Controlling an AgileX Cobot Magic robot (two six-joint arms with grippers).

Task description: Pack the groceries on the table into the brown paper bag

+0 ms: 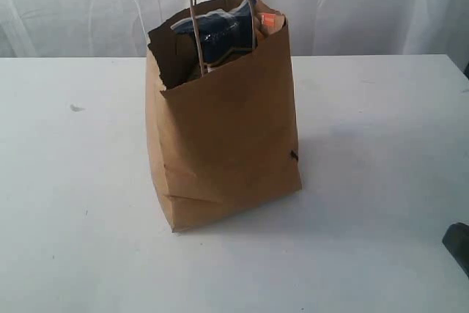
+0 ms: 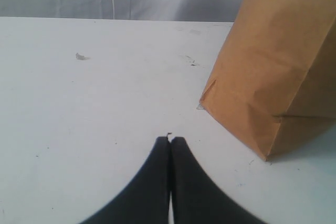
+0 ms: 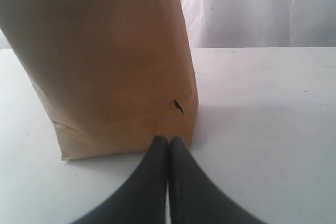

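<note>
Standing upright near the middle of the large flat white tabletop (image 1: 366, 218): the tall kraft-brown paper bag (image 1: 227, 144), long axis vertical, mouth pointing up, ragged top edge, base flat on the surface. Broad face is turned to the exterior camera, slightly skewed. Twisted paper loop handles (image 1: 196, 27) stick up above the rim. Groceries are inside: a dark blue pack (image 1: 220, 31) stands on end, long axis roughly vertical and leaning a bit, top poking past the rim; an orange-topped item (image 1: 270, 20) shows beside it at the bag's right wall; can't tell what else is in there. Small black nick (image 3: 179, 106) low on the bag's side near a corner. Left gripper (image 2: 170, 140): black fingers pressed together, nothing between them, well above the table, tips well away from the bag. Right gripper (image 3: 168, 140): fingers together too, empty, pointing at the bag's base close to the nick. Small grey speck (image 2: 80, 56) on the tabletop well left of the bag.
</note>
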